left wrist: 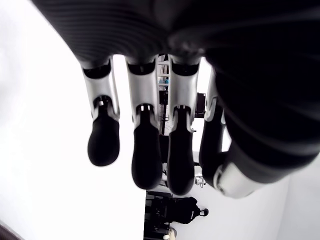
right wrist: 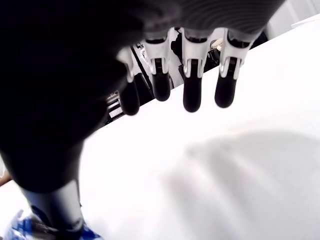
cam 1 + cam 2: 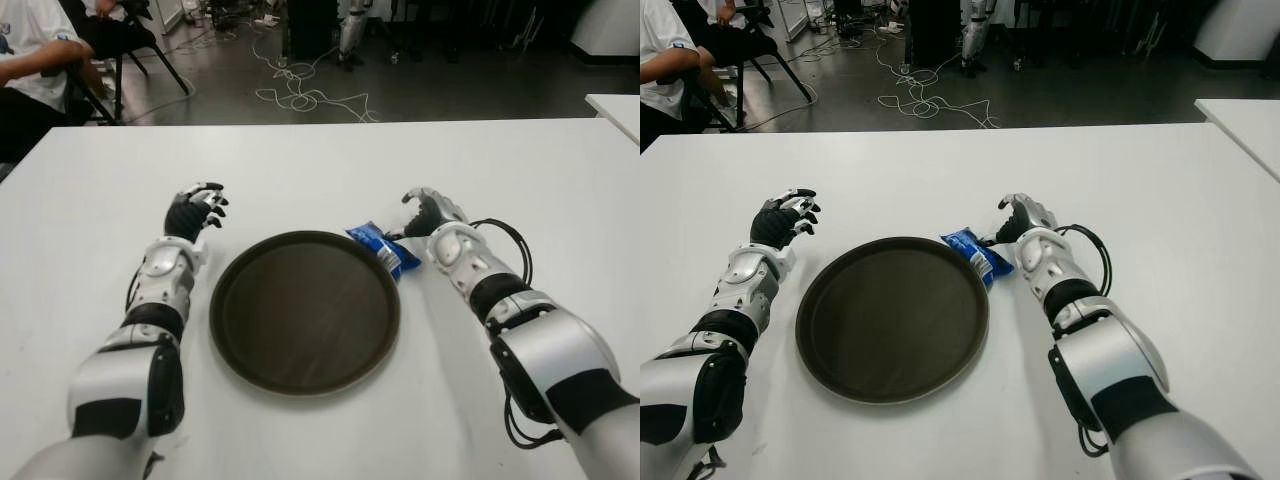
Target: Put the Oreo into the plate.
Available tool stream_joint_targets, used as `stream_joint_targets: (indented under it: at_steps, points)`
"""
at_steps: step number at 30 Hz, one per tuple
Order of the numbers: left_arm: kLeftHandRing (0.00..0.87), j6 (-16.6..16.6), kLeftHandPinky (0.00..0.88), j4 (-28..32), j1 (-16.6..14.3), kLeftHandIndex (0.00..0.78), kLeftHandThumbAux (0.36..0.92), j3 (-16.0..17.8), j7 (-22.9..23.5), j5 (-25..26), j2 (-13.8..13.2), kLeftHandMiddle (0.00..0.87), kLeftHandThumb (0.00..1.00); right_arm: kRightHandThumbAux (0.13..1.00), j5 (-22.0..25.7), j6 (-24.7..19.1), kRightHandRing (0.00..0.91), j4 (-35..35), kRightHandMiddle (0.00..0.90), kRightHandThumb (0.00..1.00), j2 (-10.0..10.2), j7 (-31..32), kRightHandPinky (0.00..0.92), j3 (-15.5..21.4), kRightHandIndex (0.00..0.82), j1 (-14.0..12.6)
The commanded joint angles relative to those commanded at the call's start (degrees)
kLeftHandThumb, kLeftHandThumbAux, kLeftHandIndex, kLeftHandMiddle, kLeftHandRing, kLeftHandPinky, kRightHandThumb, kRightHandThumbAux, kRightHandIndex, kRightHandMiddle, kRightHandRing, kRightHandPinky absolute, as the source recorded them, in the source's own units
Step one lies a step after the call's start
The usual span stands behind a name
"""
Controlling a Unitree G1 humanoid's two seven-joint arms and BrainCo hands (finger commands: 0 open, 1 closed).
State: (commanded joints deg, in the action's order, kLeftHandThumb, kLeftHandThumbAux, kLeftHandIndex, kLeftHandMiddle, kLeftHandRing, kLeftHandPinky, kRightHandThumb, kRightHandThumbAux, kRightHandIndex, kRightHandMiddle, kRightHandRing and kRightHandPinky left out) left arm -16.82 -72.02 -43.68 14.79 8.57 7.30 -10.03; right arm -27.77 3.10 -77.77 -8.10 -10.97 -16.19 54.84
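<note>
The Oreo, a blue packet (image 3: 383, 248), lies on the white table with one end over the right rim of the round dark brown plate (image 3: 300, 325). Just right of the packet is my right hand (image 3: 425, 212). Its fingers (image 2: 191, 95) are relaxed and spread over bare table, holding nothing. The thumb reaches down to the packet's edge (image 2: 20, 227), and I cannot tell if they touch. My left hand (image 3: 197, 210) shows to the left of the plate, fingers (image 1: 145, 160) loosely extended and empty. Nothing lies in the plate.
The white table (image 3: 330, 170) stretches wide behind the plate. A seated person (image 3: 35, 60) is beyond the far left corner. Cables (image 3: 300, 95) trail on the floor behind. Another white table's corner (image 3: 615, 108) shows at the far right.
</note>
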Motion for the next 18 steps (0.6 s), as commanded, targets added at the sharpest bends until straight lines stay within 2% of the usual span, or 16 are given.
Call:
stream_joint_targets:
  at_steps: [3, 6, 8, 10, 11, 14, 18]
  points:
    - [0.617, 0.0, 0.666, 0.0, 0.0, 0.424, 0.718, 0.0, 0.1, -0.1, -0.1, 0.579, 0.695, 0.822, 0.6, 0.1, 0.325, 0.4, 0.243, 0.000, -0.3, 0.6, 0.376, 0.7, 0.322, 0.9]
    - [0.622, -0.1, 0.667, -0.1, 0.1, 0.425, 0.717, -0.1, 0.0, -0.2, -0.2, 0.587, 0.696, 0.857, 1.4, 0.8, 0.454, 1.1, 0.320, 0.000, -0.5, 1.2, 0.476, 1.6, 0.337, 1.5]
    - [0.624, 0.0, 0.667, -0.1, 0.1, 0.425, 0.717, -0.1, -0.1, -0.2, -0.3, 0.590, 0.696, 0.869, 1.7, 1.3, 0.473, 1.1, 0.336, 0.000, -0.7, 1.6, 0.480, 2.0, 0.334, 1.5]
    - [0.624, 0.0, 0.666, -0.1, 0.1, 0.425, 0.717, -0.1, -0.1, -0.2, -0.3, 0.590, 0.697, 0.872, 2.0, 1.6, 0.438, 0.8, 0.318, 0.000, -1.1, 2.1, 0.430, 2.3, 0.312, 1.4]
    - [0.622, 0.0, 0.664, -0.1, 0.1, 0.425, 0.717, -0.1, -0.1, -0.2, -0.4, 0.588, 0.697, 0.867, 2.1, 1.7, 0.383, 0.7, 0.290, 0.000, -1.3, 2.4, 0.376, 2.4, 0.285, 1.4]
    - [0.619, 0.1, 0.660, 0.0, 0.2, 0.425, 0.716, -0.2, 0.0, -0.3, -0.4, 0.583, 0.697, 0.852, 2.4, 2.1, 0.286, 0.3, 0.236, 0.000, -1.7, 3.0, 0.286, 2.9, 0.230, 1.1]
    - [0.624, 0.0, 0.669, 0.1, 0.3, 0.425, 0.716, -0.3, 0.2, -0.4, -0.5, 0.586, 0.697, 0.837, 3.2, 2.7, 0.238, 0.1, 0.218, 0.000, -1.9, 4.1, 0.268, 4.2, 0.215, 0.6]
